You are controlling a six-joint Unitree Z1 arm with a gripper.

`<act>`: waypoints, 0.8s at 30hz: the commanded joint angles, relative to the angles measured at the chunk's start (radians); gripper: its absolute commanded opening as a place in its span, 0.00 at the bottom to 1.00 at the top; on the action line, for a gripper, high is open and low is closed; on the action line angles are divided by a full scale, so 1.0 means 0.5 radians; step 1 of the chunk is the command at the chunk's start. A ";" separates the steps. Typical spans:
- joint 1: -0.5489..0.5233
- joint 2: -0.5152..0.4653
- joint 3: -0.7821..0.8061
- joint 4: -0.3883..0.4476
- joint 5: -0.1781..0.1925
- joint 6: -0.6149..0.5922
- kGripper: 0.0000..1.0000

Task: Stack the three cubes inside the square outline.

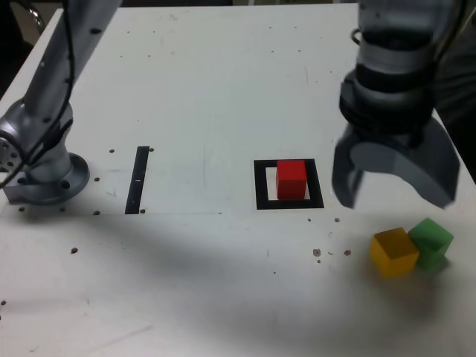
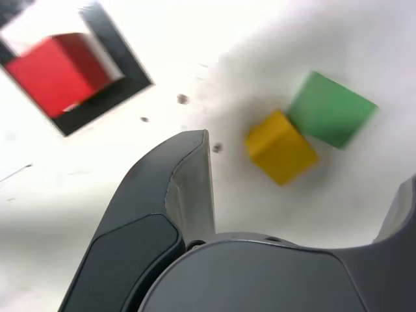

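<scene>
While gripper (image 1: 393,187) gapes, red cube (image 1: 291,179) in square outline (image 1: 261,186), no legible writing, seemingly.

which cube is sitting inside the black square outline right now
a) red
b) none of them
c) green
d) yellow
a, the red cube rests on the white centre of the square outline, while the yellow cube and green cube lie together on the bare table further toward the exterior view's right, below the open gripper.
</scene>
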 commanded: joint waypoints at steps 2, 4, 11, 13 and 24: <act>-0.028 0.072 -0.072 -0.006 -0.003 0.041 0.99; -0.037 0.103 -0.098 -0.009 -0.003 0.058 0.99; -0.041 0.146 -0.119 -0.015 0.008 0.091 0.99; -0.041 0.149 -0.118 -0.015 0.012 0.119 0.99; -0.054 0.139 -0.106 -0.007 0.035 0.720 0.99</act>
